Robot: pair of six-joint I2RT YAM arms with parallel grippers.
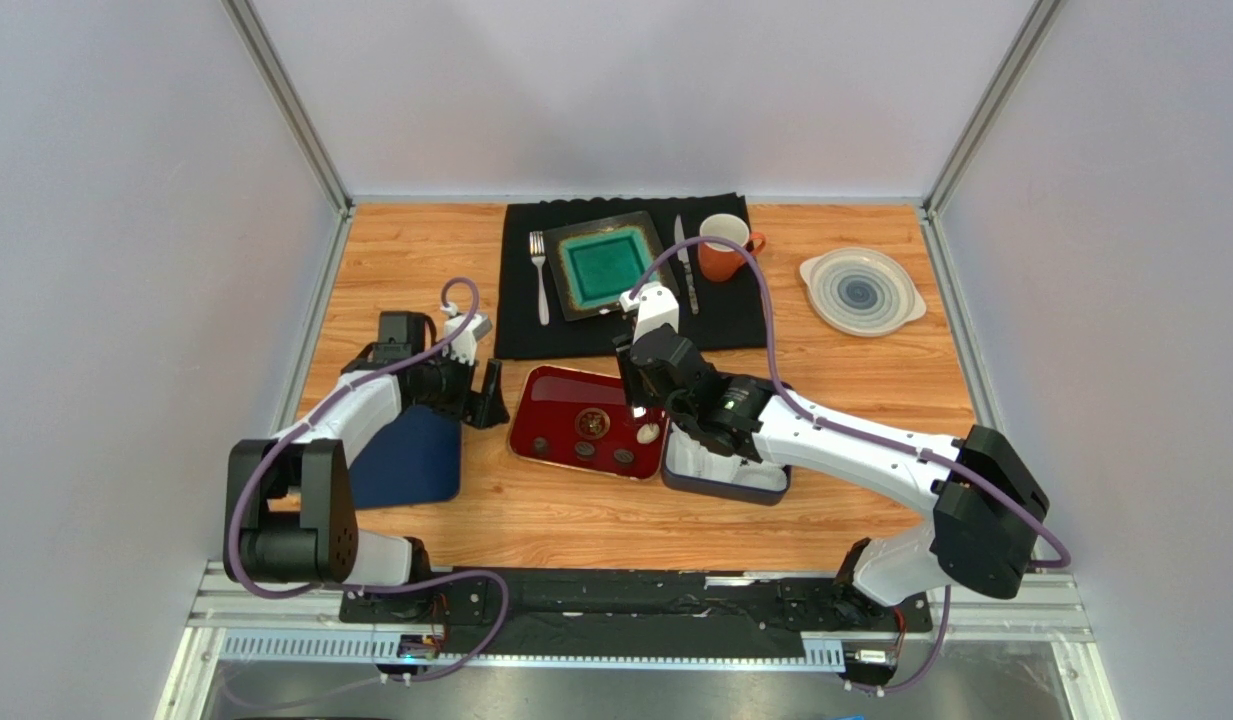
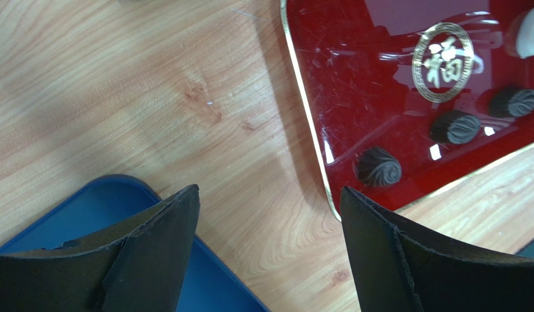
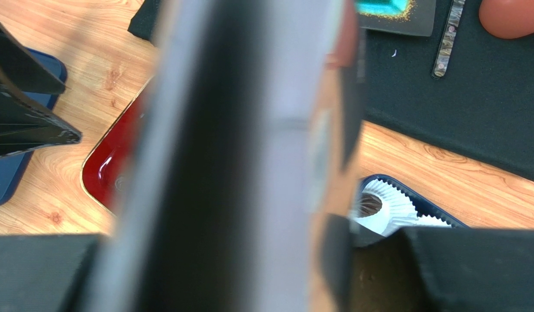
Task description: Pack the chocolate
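Chocolate lies on the glossy red tray: three dark rounds and a white piece. My left gripper is open over bare wood between the tray's left rim and a blue lid, holding nothing. My right gripper hangs over the tray's right end. In the right wrist view a broad blurred grey-and-black band hides the gap between its fingers. Under the right forearm sits a dark blue box. One of its white paper cups holds a dark chocolate.
A black placemat at the back carries a teal plate, a fork and a knife, with an orange mug beside them. A clear round lid lies at the back right. Grey walls close in both sides.
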